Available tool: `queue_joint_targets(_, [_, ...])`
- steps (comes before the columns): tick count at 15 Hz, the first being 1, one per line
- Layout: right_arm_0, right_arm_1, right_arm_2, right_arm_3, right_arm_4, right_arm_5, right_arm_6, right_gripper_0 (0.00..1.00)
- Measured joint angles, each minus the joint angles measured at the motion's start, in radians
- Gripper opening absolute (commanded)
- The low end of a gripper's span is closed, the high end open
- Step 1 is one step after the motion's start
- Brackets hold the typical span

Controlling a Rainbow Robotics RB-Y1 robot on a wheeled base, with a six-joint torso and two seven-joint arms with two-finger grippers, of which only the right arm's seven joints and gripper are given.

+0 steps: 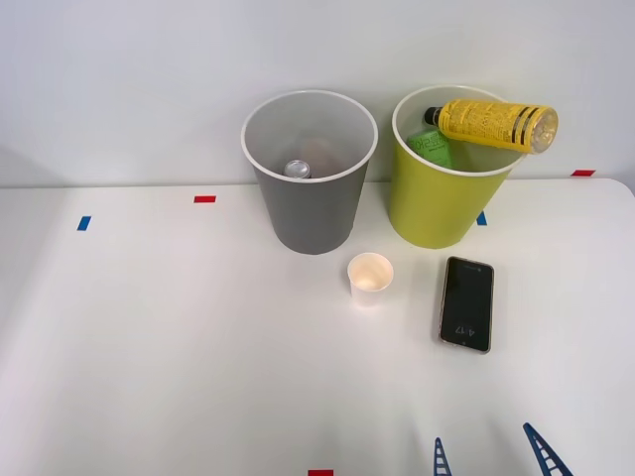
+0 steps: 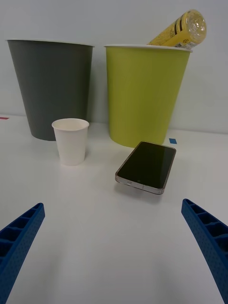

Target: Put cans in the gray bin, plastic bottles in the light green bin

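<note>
Front view: I see two tall bins standing side by side at the back of the white table (image 1: 149, 327). The gray bin (image 1: 310, 213) is on the left and the light green bin (image 1: 442, 203) is on the right, and they are near each other but not touching. Down inside the gray bin I can see the round silver top of a can (image 1: 297, 169). A yellow plastic bottle (image 1: 493, 123) lies across the rim of the light green bin. Its black cap points into the bin and its clear bottom sticks out past the rim on the right. Something green (image 1: 433, 148) sits inside that bin, under the bottle, but I cannot tell what it is.

In front of the bins, a small white paper cup (image 1: 370, 277) stands upright, and a black phone (image 1: 466, 302) lies flat just to its right.

My right claw (image 1: 491, 454) is low at the near edge of the table, well apart from the phone. In the wrist view its two blue fingers (image 2: 19, 237) are spread wide and hold nothing. Small red and blue tape marks (image 1: 204, 198) are stuck on the table.
</note>
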Motion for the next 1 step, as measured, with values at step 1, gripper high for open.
queue_joint_targets(1, [0.0,0.0,0.0,0.0,0.0,0.0,0.0,1.0])
